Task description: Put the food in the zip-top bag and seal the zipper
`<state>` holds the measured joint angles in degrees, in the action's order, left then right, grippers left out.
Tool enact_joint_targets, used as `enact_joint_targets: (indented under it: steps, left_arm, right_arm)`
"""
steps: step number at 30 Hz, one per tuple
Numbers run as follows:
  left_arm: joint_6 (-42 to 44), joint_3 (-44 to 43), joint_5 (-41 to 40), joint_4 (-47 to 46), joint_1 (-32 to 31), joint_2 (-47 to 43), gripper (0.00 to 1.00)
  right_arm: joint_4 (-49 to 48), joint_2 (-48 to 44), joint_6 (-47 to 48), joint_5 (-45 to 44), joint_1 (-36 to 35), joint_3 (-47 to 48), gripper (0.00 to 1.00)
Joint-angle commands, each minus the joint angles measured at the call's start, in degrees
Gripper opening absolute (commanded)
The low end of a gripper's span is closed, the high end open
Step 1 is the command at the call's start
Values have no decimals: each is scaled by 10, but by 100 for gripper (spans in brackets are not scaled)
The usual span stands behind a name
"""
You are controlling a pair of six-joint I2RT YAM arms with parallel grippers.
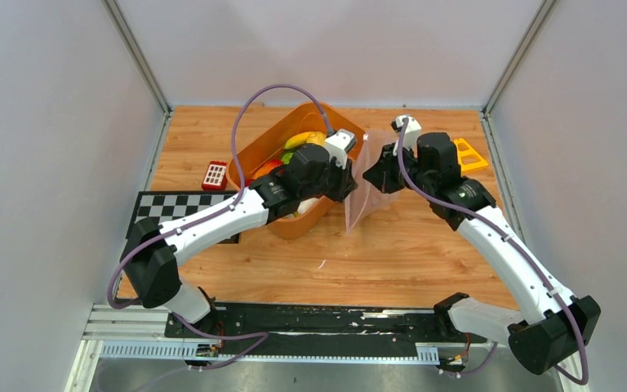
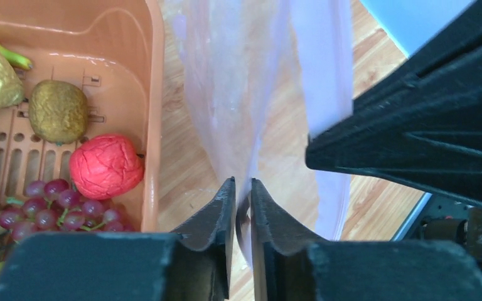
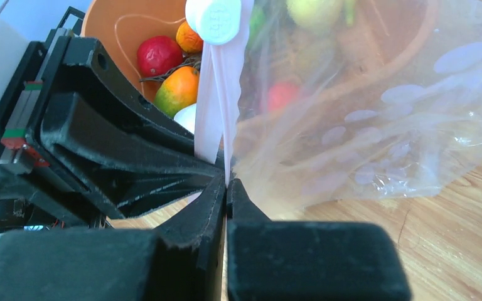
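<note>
Top view, left to right: a red keypad-like block (image 1: pixel 215 175) and a checkered mat (image 1: pixel 171 204) are lying at the far left. Beside them the orange basket (image 1: pixel 298 224) is holding all the food (image 1: pixel 304 140); the left wrist view is showing a kiwi (image 2: pixel 58 111), a red fruit (image 2: pixel 105 166) and grapes (image 2: pixel 56 204) inside it. Just right of the basket, the zip-top bag (image 1: pixel 365 196) is hanging upright between the arms, apparently so that its mouth can be spread for loading; no food is showing inside it. The left gripper (image 2: pixel 241 188) is pinching one film edge, fingers nearly together on the plastic. The right gripper (image 3: pixel 227 182) is clamping the opposite edge, fingers pressed tight at the foot of the pinkish zipper (image 3: pixel 216 113). A yellow-orange piece (image 1: pixel 469 155) is sitting at the far right. No brand or legible writing is appearing anywhere; raised marks on a white cap (image 3: pixel 218 19) are too blurred to read.
</note>
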<state>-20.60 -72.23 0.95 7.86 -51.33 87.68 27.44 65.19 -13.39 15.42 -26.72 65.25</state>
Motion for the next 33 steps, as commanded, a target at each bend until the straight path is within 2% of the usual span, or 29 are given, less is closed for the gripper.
enact_joint_targets:
  steps: [1,4,7,9,11,18,24,27,33]
  left_arm:
    - [6,-26,-8,-19,1,-1,15]
    - [6,-29,-8,-16,1,-3,0]
    - [2,-35,-8,-15,1,-5,0]
    - [-10,-36,0,-19,1,-8,0]
    - [-29,-35,7,-30,1,-12,0]
    - [-78,-43,10,-39,1,-12,0]
    - [-94,-50,20,-43,1,-9,0]
    - [-97,-50,22,-42,1,-13,0]
    - [-104,-47,23,-42,1,-17,0]
  right_arm:
    - [29,-28,20,3,2,15,0]
    - [39,-31,20,2,2,14,0]
    - [49,-31,3,-14,2,15,7]
    - [55,-31,-10,-21,3,14,20]
    - [57,-33,-20,-30,1,12,28]
    - [17,-69,-44,-44,-26,-12,42]
    - [-21,-85,-47,-95,-53,-35,43]
    - [-9,-72,-43,-145,-58,-36,38]
    - [-36,-63,-39,-141,-65,-54,32]
